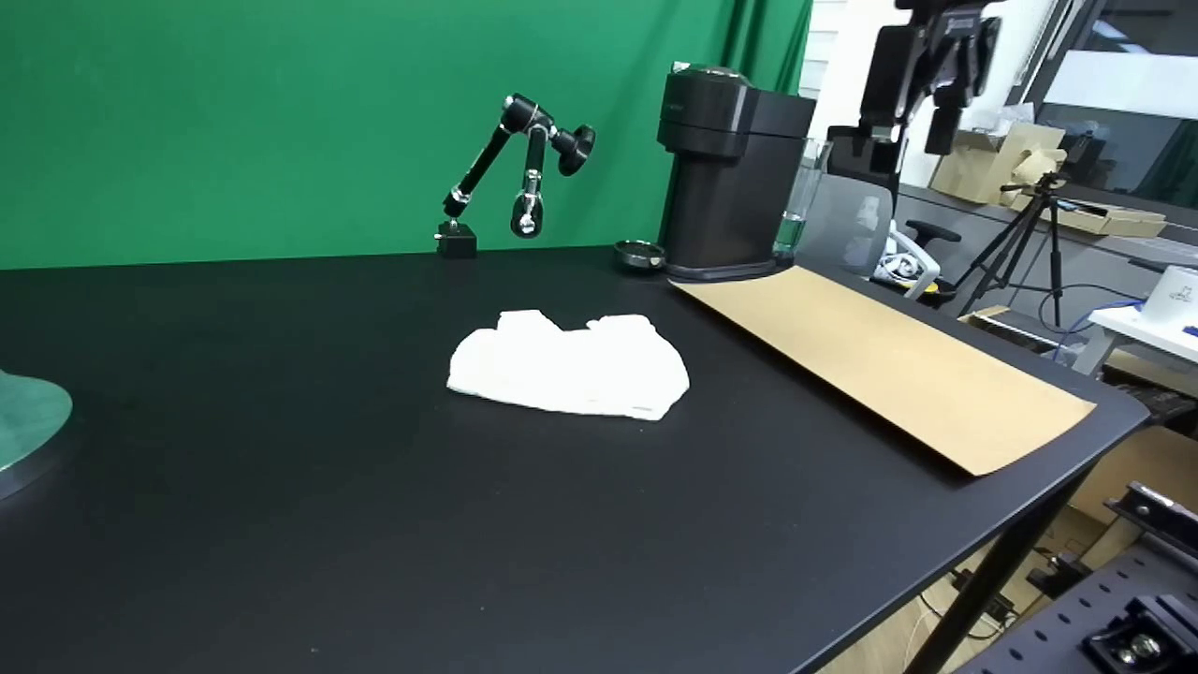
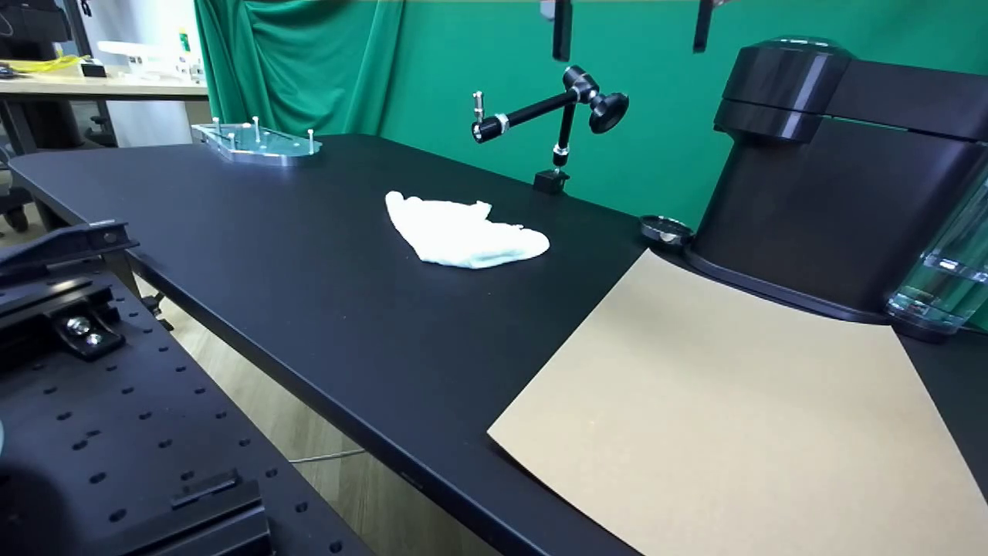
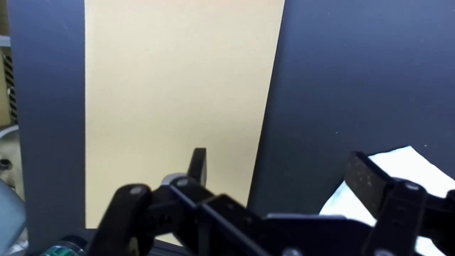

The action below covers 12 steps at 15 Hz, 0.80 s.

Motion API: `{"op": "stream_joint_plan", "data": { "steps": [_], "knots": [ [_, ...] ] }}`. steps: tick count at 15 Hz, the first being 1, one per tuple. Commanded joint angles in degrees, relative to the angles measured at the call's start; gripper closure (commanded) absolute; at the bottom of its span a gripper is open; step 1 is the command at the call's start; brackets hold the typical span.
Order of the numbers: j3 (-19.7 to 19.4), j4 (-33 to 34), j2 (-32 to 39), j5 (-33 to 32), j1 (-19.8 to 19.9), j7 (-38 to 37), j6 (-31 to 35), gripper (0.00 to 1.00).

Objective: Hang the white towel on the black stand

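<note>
Only the exterior views took in the black stand by the green curtain; an exterior view also showed a clear plate with upright pegs at the far end of the worktop. The claw hung high and released, its tips well apart; the wrist view caught one finger overlapping the white towel. The towel lay on the worktop, apart from the stand, a low crumpled heap with a notched top (so bright that most creases washed out). A broad dark stretch ran from it to the long edge facing the perforated bench. The brown sheet beside the black coffee machine left a strip along the short edge.
</note>
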<state>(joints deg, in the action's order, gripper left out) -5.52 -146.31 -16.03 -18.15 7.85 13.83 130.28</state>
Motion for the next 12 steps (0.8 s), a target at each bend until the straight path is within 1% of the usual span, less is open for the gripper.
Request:
{"op": "stream_joint_plan", "data": {
  "steps": [1, 3, 5, 6, 9, 12],
  "knots": [
    [0.9, 7.1, 9.2, -0.1, -3.5, 6.9, -1.4, 0.00],
    [1.7, 8.1, 11.8, -0.1, -4.9, 11.4, -1.1, 0.00],
    [2.4, 8.1, 12.7, -2.1, -5.6, 15.3, -0.7, 0.00],
    [2.1, 6.5, 11.6, -0.3, -5.2, 12.0, -0.1, 0.00],
    [2.6, 7.0, 12.8, -1.1, -5.7, 14.4, -0.1, 0.00],
    [2.6, 7.1, 12.7, -1.1, -5.7, 15.0, -0.1, 0.00]
  ]
}}
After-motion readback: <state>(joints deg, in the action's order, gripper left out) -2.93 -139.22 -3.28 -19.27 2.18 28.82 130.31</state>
